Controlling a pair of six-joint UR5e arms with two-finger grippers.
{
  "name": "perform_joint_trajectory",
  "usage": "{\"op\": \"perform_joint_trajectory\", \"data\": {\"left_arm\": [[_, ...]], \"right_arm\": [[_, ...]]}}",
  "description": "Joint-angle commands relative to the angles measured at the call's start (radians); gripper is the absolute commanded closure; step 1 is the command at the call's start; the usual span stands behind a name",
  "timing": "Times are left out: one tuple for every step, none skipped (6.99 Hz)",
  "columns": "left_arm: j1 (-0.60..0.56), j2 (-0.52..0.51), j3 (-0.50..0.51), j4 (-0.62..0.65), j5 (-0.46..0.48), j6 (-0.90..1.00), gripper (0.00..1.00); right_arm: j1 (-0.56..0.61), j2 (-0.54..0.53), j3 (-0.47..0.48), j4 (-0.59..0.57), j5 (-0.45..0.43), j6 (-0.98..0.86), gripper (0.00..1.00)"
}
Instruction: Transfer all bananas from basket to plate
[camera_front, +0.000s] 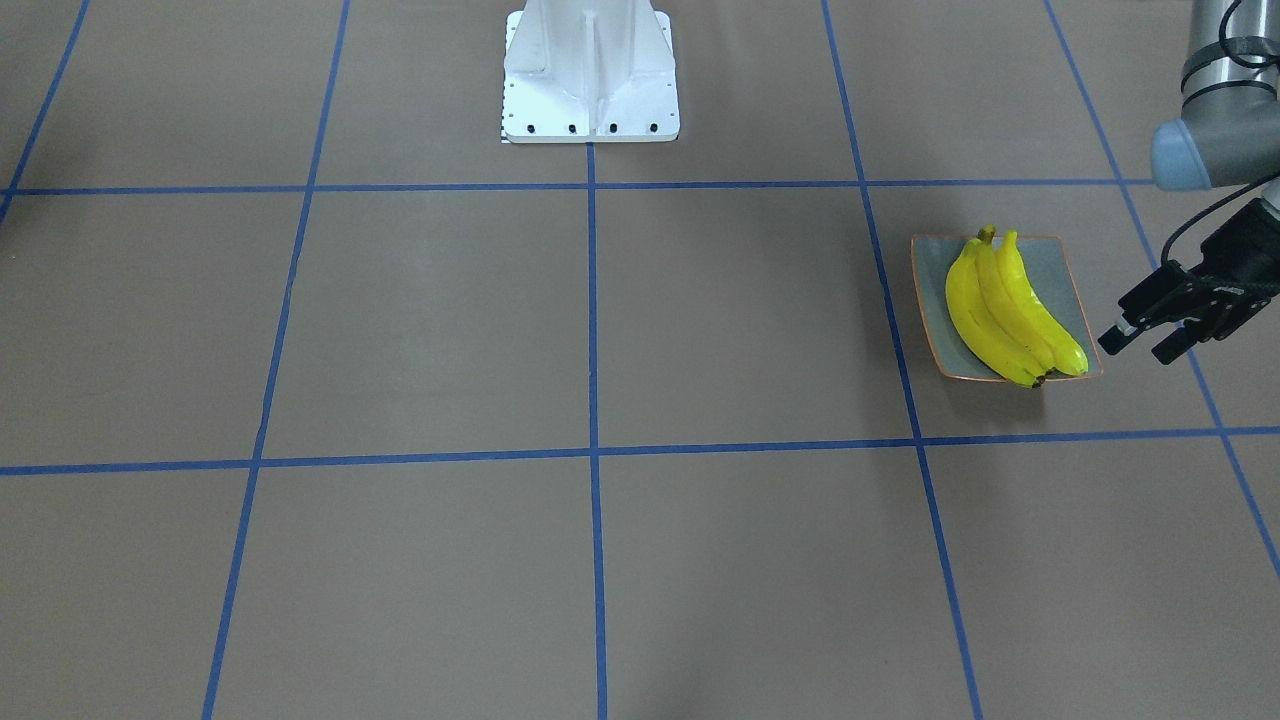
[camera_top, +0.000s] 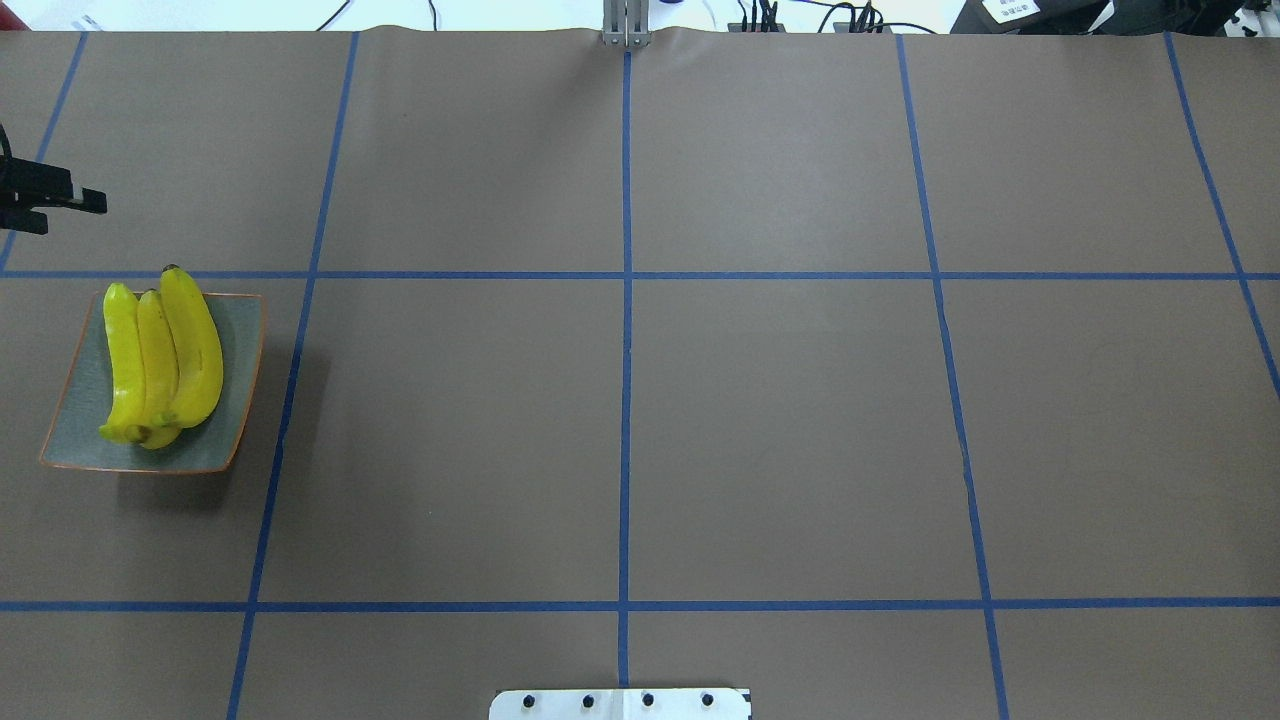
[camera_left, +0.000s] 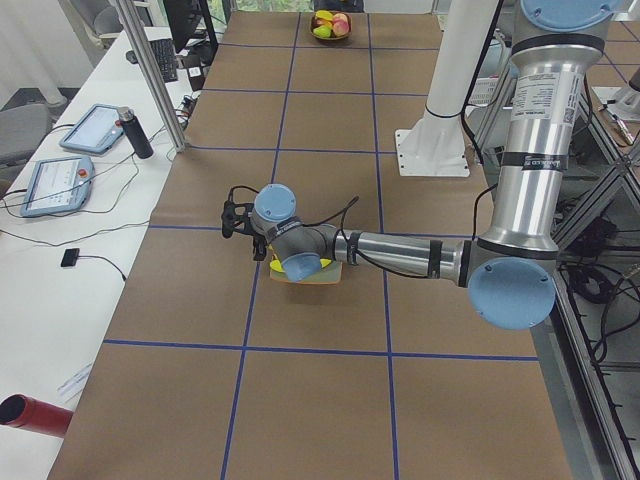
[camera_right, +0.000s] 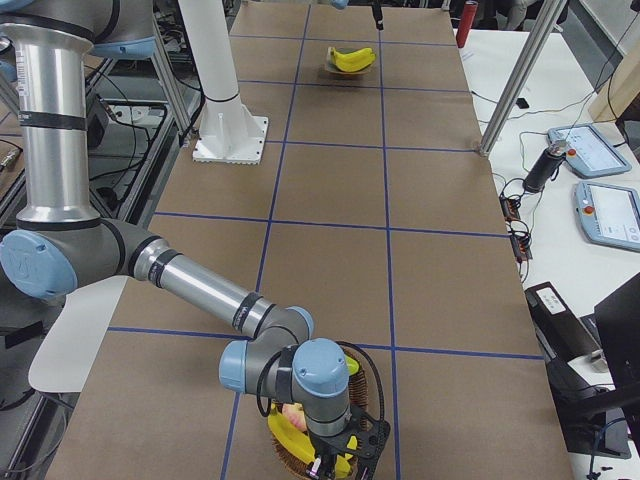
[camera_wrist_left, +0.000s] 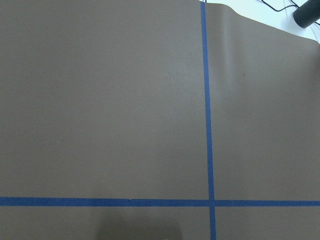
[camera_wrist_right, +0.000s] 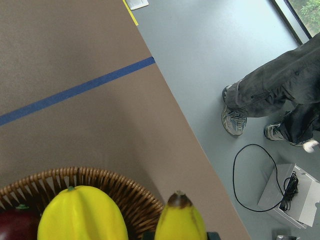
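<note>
Closest in: last banana (camera_wrist_right: 180, 220), held at the basket (camera_wrist_right: 100, 182) by the right end effector (camera_right: 345, 458); whether lifted clear impossible to tell. Likely next: carry across the surface (camera_front: 450, 320) to the plate (camera_front: 1052, 268) holding three bananas (camera_front: 1005, 310); left end effector (camera_front: 1138, 345) wide, empty beside.

– Overhead and front-facing views?
– Opposite sides, both steeply down on the table (camera_top: 780, 400); they share the plate (camera_top: 238, 350), at nine o'clock overhead, three o'clock from the front.
</note>
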Motion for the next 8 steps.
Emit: {"op": "perform_joint_trajectory", "data": {"left_arm": [[0.002,0.002,-0.001,0.000,-0.005,-0.002,0.00],[0.002,0.002,0.001,0.000,-0.006,-0.002,0.00],[0.002,0.002,0.004,0.000,-0.008,-0.003,0.00],[0.009,-0.002,0.004,0.003,-0.008,-0.011,0.00],[0.010,-0.005,0.007,0.005,-0.008,-0.011,0.00],[0.013,-0.013,0.010,0.011,-0.008,-0.014,0.00],[0.019,-0.031,0.019,0.013,-0.008,-0.015,0.00],[0.028,-0.056,0.022,0.028,-0.006,-0.041,0.00]], "right_arm": [[-0.043,0.099,0.034,-0.071,0.045,0.072,1.00],[-0.084,0.174,0.040,-0.135,0.090,0.112,1.00],[-0.159,0.261,0.040,-0.224,0.122,0.165,1.00],[-0.228,0.363,0.057,-0.311,0.181,0.266,1.00],[-0.320,0.420,0.083,-0.355,0.205,0.348,1.00],[-0.421,0.487,0.083,-0.357,0.207,0.462,1.00],[-0.507,0.547,0.089,-0.355,0.208,0.623,1.00],[-0.578,0.576,0.129,-0.357,0.210,0.711,1.00]]}}
